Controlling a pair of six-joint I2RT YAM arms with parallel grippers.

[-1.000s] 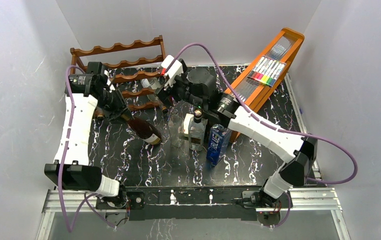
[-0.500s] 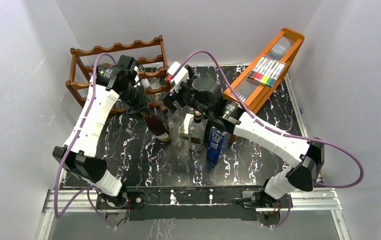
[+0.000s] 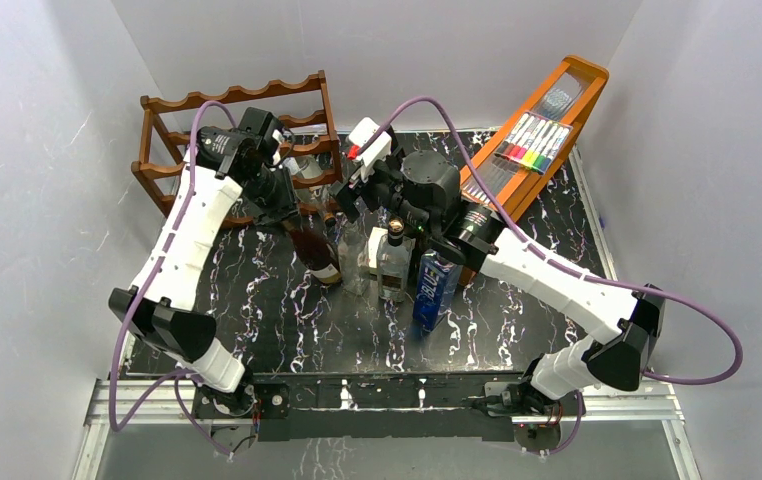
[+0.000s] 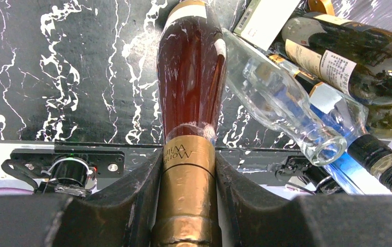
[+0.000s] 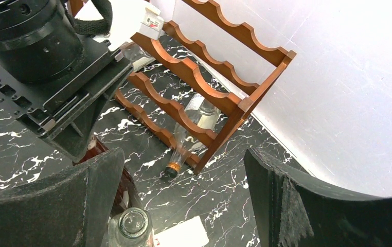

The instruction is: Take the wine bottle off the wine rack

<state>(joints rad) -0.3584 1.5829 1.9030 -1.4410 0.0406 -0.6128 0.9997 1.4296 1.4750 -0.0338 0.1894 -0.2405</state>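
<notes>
**Marbled table (image 3: 257,310), wine bottle (image 4: 191,77) out in front of the wine rack (image 3: 232,97)**

Black, white-veined stone pattern covers the table under both my arms. My left gripper (image 4: 189,177) is clamped on the gold-foiled neck of the wine bottle. It hangs tilted just in front of the rack, just beside a clear glass bottle (image 4: 276,103). My right gripper (image 5: 183,170) gapes wide, holding nothing, near the rack.

Walls (image 3: 457,60): plain white panels at the back and on both sides, faintly scuffed.
Table top (image 3: 257,310): black, veined with white like marble.
Near edge: silver metal rail (image 3: 657,408) across the front.
Light: even and soft, possibly from overhead.
</notes>
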